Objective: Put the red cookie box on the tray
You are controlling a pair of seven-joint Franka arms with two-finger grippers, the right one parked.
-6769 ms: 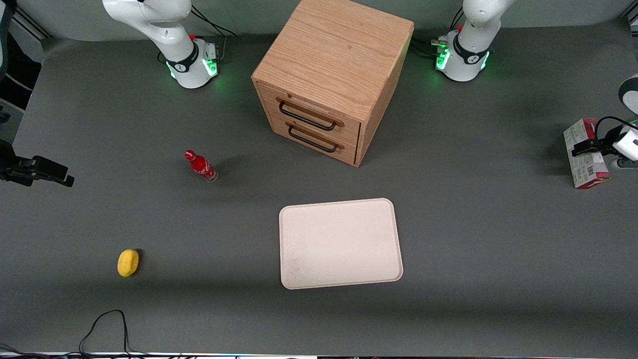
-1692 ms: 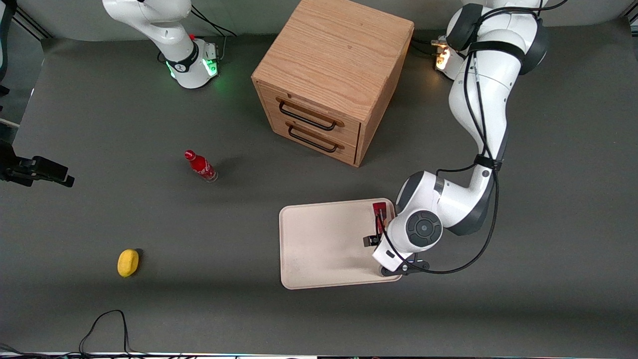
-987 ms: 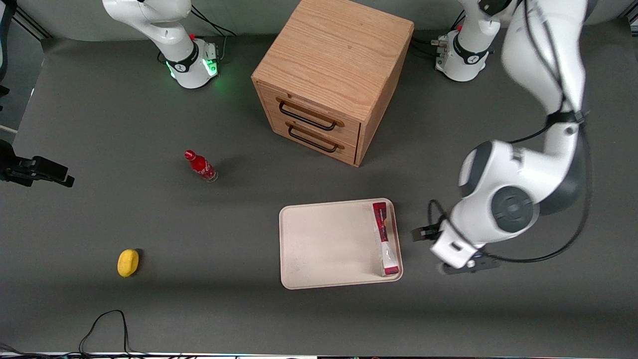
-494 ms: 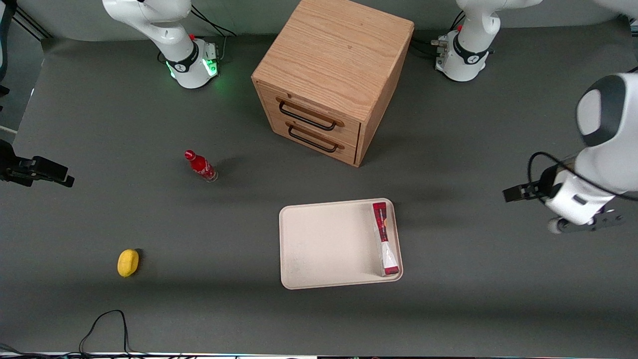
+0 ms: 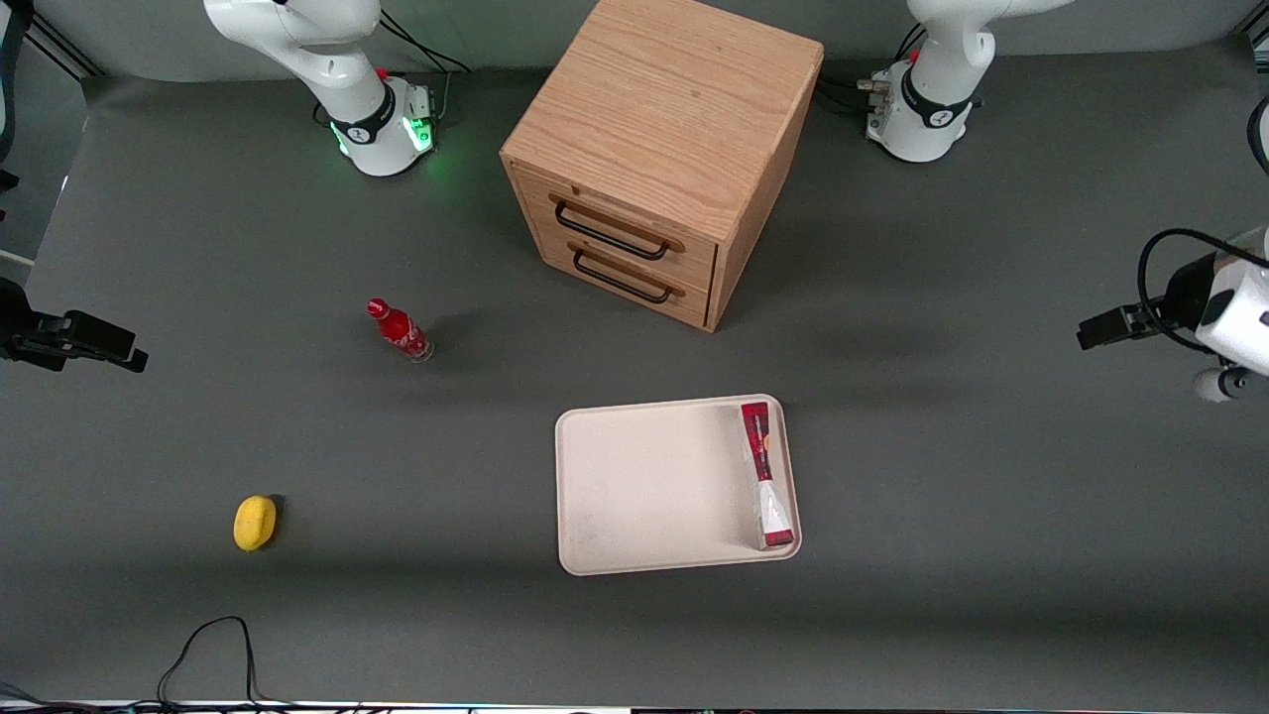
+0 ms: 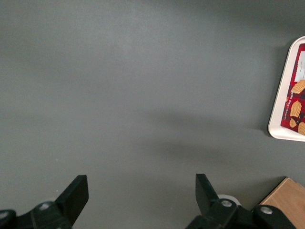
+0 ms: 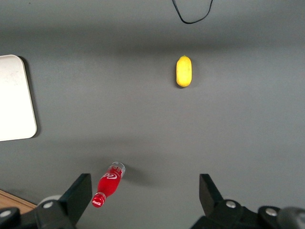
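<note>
Lying on the tray (image 5: 654, 486) is one box (image 5: 766, 476), on edge against the rim nearest the working arm's end of the bench (image 5: 297, 615). In the left wrist view tray (image 6: 282, 114) and box (image 6: 296, 95) are cut off at the frame edge, only a strip of each showing. The end effector (image 5: 1100, 327) hangs above bare bench well apart from the tray, toward the working arm's end, empty, its two fingers (image 6: 76, 193) spread wide; its arm is mostly out of frame. Farther from the front camera than the tray stands one cabinet (image 5: 659, 149) with two drawers. Toward the parked arm's end are one bottle (image 5: 399, 330) and one yellow object (image 5: 255, 522), hard to identify.
</note>
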